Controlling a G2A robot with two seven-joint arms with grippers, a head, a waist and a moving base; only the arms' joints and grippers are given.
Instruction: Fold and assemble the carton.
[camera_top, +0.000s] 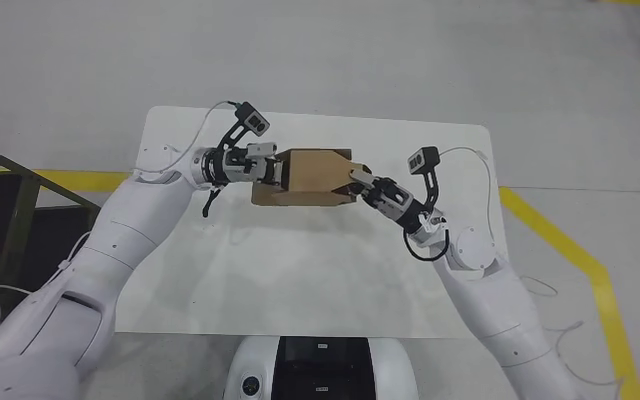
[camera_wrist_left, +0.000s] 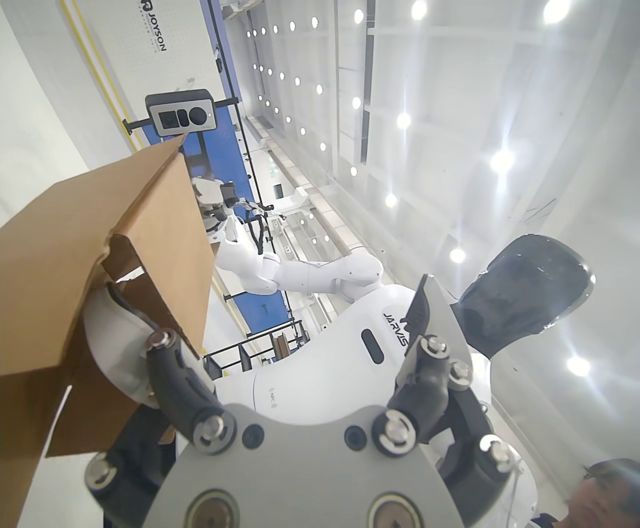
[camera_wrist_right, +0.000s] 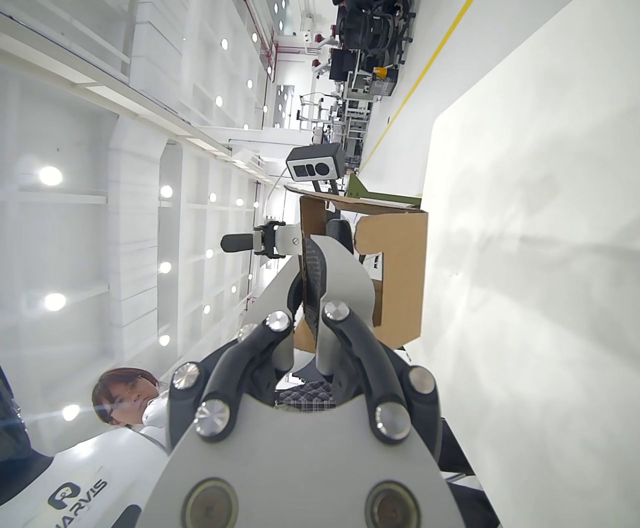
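Observation:
A brown cardboard carton (camera_top: 310, 177) is up above the white table (camera_top: 300, 290), held between both arms near the far middle. My left gripper (camera_top: 262, 165) is at the carton's left end and stands open. One of its fingers (camera_wrist_left: 117, 320) is inside the carton (camera_wrist_left: 75, 260) behind a flap; the other finger (camera_wrist_left: 425, 320) is out in free air. My right gripper (camera_top: 358, 182) is at the carton's right end. In the right wrist view it (camera_wrist_right: 306, 280) is shut on the edge of a carton wall (camera_wrist_right: 400, 270).
The table's near half has free room in front of the carton. A dark green frame (camera_top: 20, 200) stands beside the table's left edge, and yellow floor tape (camera_top: 570, 250) runs past the right side.

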